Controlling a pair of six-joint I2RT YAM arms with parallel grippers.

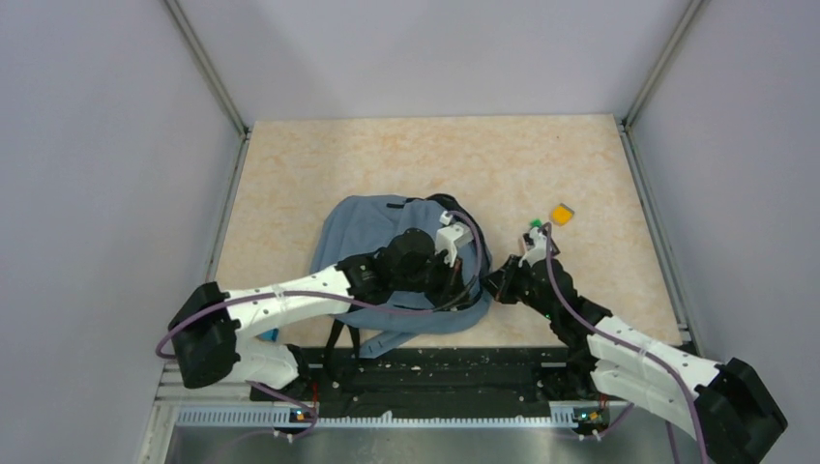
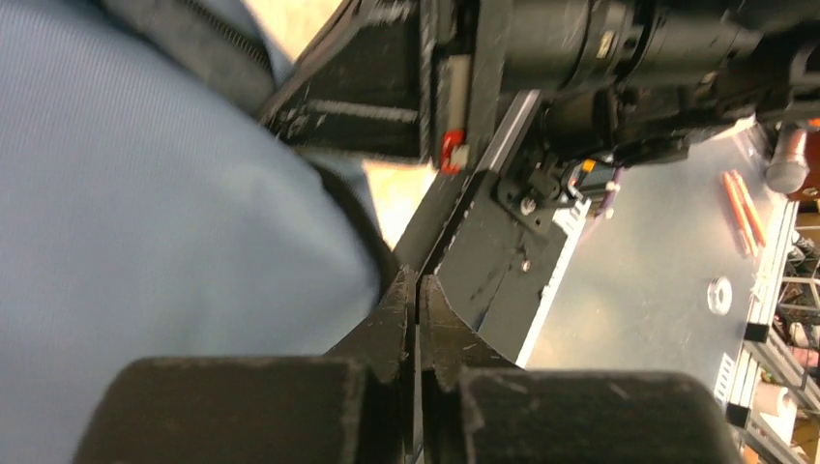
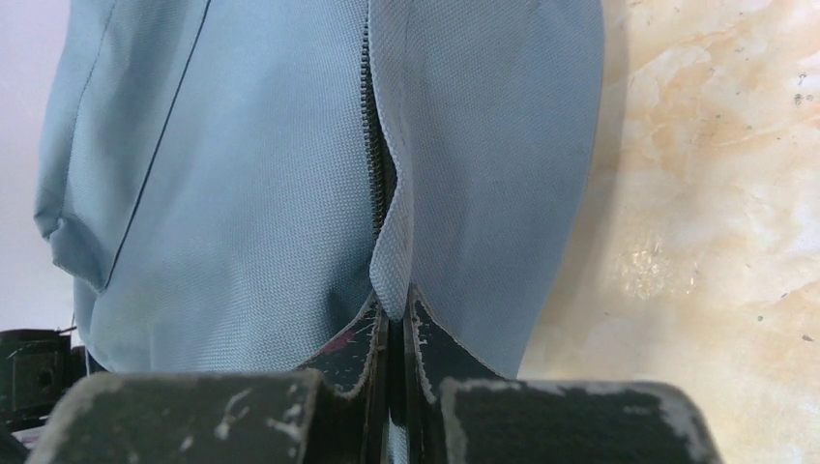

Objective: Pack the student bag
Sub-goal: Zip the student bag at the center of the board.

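The soft grey-blue fabric backpack (image 1: pixel 387 242) is lying mid-table. The right gripper (image 3: pixel 396 314) is pinching its flap edge (by the zipper). The left gripper (image 2: pixel 418 290) is moving beside it, fingers squeezed together.

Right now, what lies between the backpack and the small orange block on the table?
In the top view, the right gripper pinches the backpack edge; a small green item lies before the orange block.

You face plain pale grey walls (image 1: pixel 435 48) around a marbled beige tabletop (image 1: pixel 406 164), framed by aluminium rails (image 1: pixel 208 72); beyond lies perhaps a grey metal bench (image 2: pixel 658 242)
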